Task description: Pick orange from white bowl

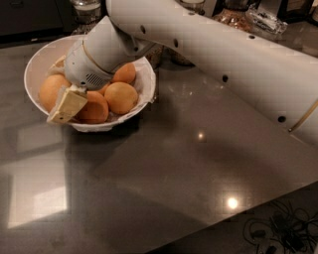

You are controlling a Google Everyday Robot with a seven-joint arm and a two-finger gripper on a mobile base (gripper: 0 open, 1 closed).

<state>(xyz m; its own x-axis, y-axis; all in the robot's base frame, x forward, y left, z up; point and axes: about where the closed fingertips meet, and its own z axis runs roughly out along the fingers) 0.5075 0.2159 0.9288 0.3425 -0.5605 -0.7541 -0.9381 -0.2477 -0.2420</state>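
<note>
The hand (65, 105) sits low inside the white bowl (35, 64), right up against the orange (50, 91) on the left side, probably lining up a grab; it's still apart, not clamped; matte round fruit, smooth thin-rimmed bowl, glossy dark worktop (164, 168)

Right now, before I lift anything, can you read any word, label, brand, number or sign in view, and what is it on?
No readable text anywhere in this view.
On the white bowl: plain, no print.
On the claw, down in the bowl among the oranges: no label visible.
On the arm: only dark dots and thin gold bands, no lettering.
On the jar at the back: cropped and blurred, nothing legible.
</note>
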